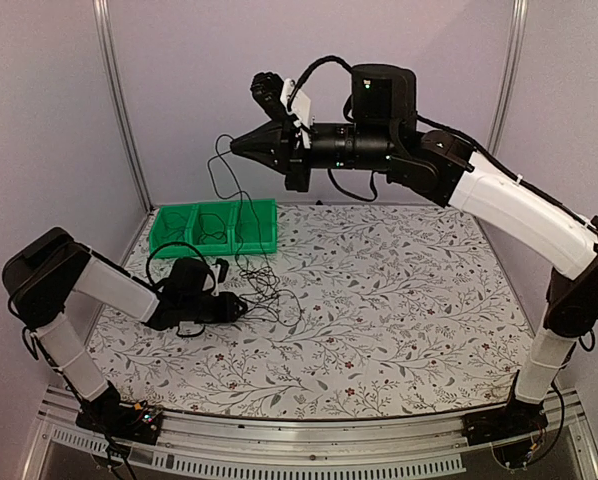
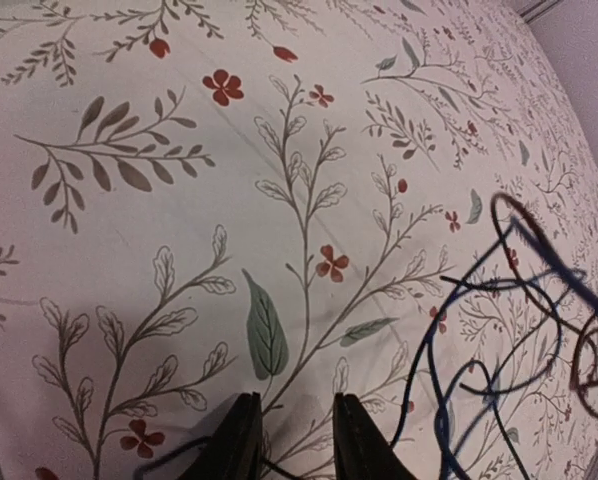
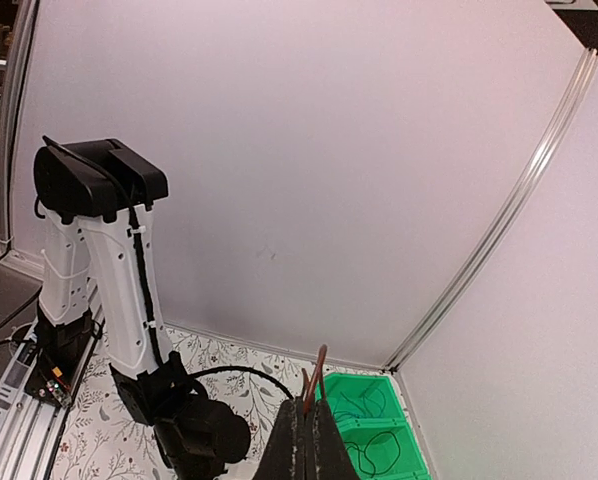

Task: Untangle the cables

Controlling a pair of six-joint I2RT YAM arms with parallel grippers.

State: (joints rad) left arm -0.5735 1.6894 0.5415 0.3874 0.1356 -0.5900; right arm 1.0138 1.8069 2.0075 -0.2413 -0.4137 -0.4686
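1. Cables (image 1: pixel 257 285): mostly knotted on worktop (image 1: pixel 409 300), near green bin (image 1: pixel 162 240); some loops inside bin.
2. Right tool (image 1: pixel 236 145): clamped on one strand, raised high.
3. Left tool (image 2: pixel 297 408): narrowly parted, low beside bundle.
4. Judged barely begun; separating remains.

The table (image 1: pixel 409 300) is covered with a white cloth printed with grey-green leafy twigs and small red flowers. A metal rail (image 1: pixel 309 440) runs along its near edge.

A green bin (image 1: pixel 214 228) with three compartments side by side stands on the cloth in the far left corner, against the back wall. Thin black wire loops lie inside its compartments.

Just in front of the bin, the cables (image 1: pixel 264 285) lie on the cloth as a loose tangle of thin dark loops. Two strands rise from them off the table. The left wrist view shows the loops spread flat over the pattern at the right.
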